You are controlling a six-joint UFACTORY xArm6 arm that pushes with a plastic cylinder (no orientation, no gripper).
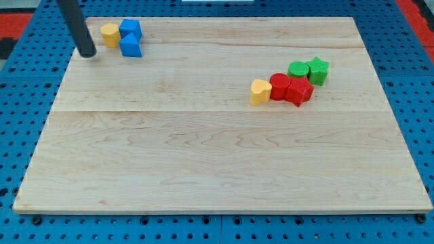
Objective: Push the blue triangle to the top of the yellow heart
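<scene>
Blue triangle (131,46) is lying near the view's top-left corner of the wooden board (217,169), touching a blue block (130,30) just above it and sitting just beside a yellow block (110,34) on the view's left. The yellow heart (260,91), its target, is resting well apart toward the view's right, touching a red block (279,87) that adjoins a second red block (298,91); a green block (297,69) and a green star (318,70) are sitting just above these. Judging from this layout, the task is standing essentially at its start: the whole traverse across the board is remaining, along with final placement above the heart. The rod, having no jaws to spread or press together, is pinching nothing; the tip (88,54) is resting on the board to the view's left of the yellow block, apart from the triangle. The triangle's apex direction and long axis are too small to resolve here, though its sloped face appears to be facing the view's bottom-left
</scene>
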